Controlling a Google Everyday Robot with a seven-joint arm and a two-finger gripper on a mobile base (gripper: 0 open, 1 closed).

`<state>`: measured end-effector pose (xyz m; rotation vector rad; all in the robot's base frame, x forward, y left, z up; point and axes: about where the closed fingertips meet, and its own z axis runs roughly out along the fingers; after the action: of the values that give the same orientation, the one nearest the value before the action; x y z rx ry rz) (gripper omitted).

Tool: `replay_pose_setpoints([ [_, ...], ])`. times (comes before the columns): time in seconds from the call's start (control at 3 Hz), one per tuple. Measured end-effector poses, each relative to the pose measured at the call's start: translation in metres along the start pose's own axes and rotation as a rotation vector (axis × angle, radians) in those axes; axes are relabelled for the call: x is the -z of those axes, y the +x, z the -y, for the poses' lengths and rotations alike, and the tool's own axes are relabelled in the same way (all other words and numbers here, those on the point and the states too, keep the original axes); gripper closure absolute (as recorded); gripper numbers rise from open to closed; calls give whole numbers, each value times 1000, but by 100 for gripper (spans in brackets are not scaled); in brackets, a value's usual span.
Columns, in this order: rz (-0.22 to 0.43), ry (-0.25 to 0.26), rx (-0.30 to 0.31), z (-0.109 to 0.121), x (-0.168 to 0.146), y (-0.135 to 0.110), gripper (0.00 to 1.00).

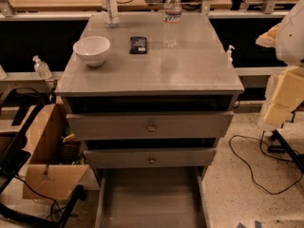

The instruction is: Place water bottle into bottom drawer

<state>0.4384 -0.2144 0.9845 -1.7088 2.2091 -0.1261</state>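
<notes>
Currently water bottle [172, 20] upright on cabinet [190, 65] top, rear right; likely light, thin-walled, slippery, so grasp ribbed body below label. Gripper [280, 103] right of cabinet, well apart; open or closed, cannot tell

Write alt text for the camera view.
A grey three-drawer cabinet with its bottom drawer pulled open; on top stand the water bottle, a second bottle, a white bowl and a small dark object. The gripper hangs at the right edge, away from the water bottle.
</notes>
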Motion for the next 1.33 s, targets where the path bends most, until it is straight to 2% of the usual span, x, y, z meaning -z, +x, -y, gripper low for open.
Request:
replay_pose_setpoints([
  [0.33, 8, 3, -5, 1, 0, 0, 0],
  [0.67, 66, 26, -42, 10, 3, 2, 0],
  [1.0, 240, 79, -75, 51, -7, 0, 0],
  [1.33, 507, 140, -102, 106, -37, -22, 0],
])
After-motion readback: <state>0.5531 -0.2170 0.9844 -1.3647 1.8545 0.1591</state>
